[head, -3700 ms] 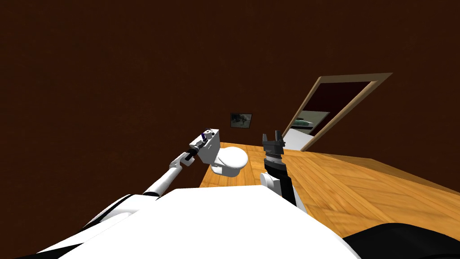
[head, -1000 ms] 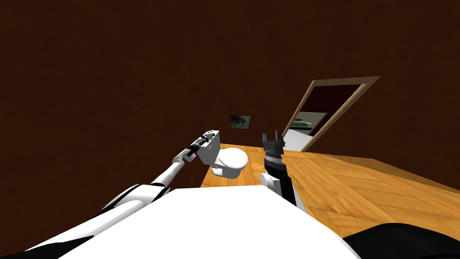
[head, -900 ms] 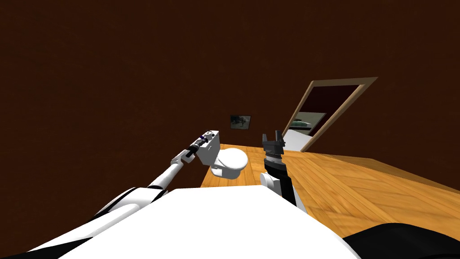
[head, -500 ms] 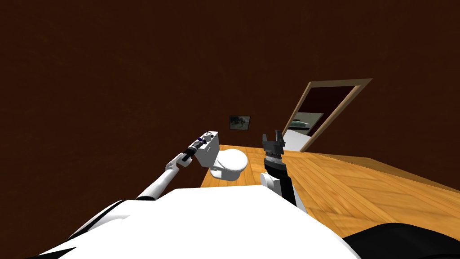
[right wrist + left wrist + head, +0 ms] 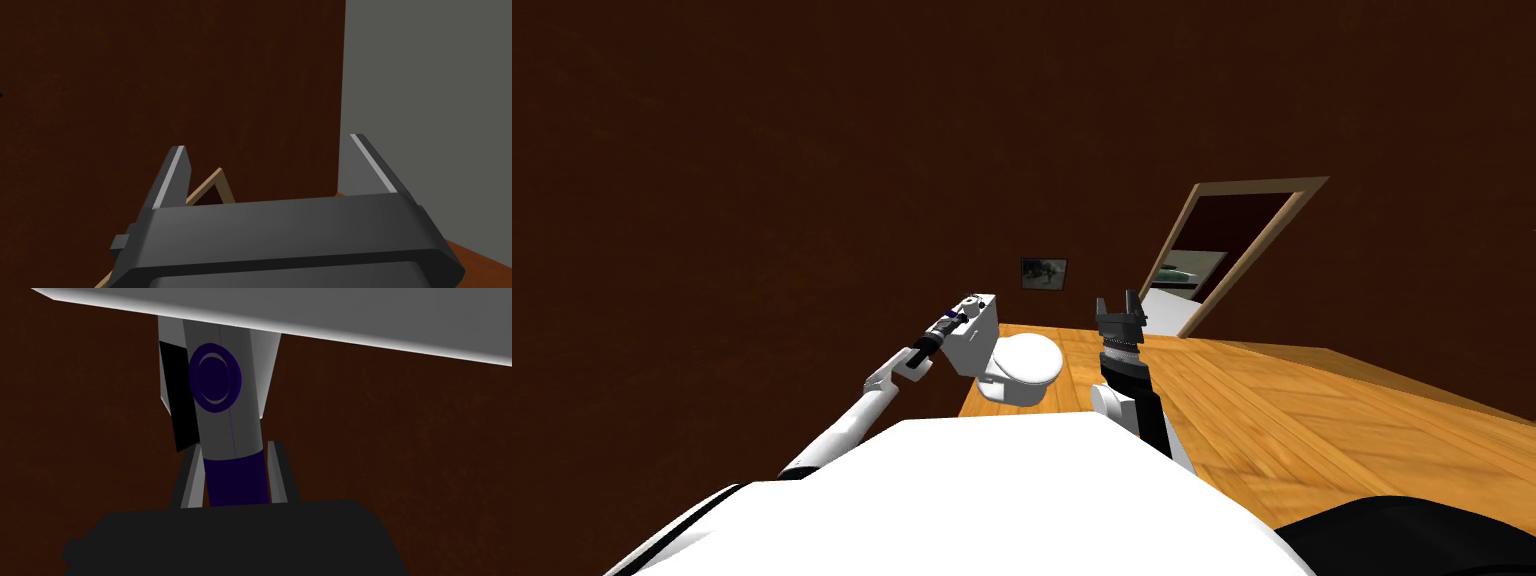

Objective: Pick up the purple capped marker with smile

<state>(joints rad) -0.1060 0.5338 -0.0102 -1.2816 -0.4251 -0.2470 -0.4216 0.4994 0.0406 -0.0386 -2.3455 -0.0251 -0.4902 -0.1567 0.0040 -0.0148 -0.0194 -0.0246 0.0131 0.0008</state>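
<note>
Dark brown walls [image 5: 762, 150], wooden floor [image 5: 1312, 400], white toilet [image 5: 1024, 362] centre frame. At its tank [image 5: 980, 332] the left tool [image 5: 231, 450] is clenched on the marker [image 5: 227, 423], gripping the purple cap [image 5: 235, 480]. The right tool [image 5: 267, 142] is released and raised mid-frame. Risk: with a cap-only hold, the barrel may pull free or pivot if lifted fast

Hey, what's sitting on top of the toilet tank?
The left gripper is at the tank top's edge, shut on a grey marker by its purple cap. Whether the marker touches the lid is hidden.
</note>
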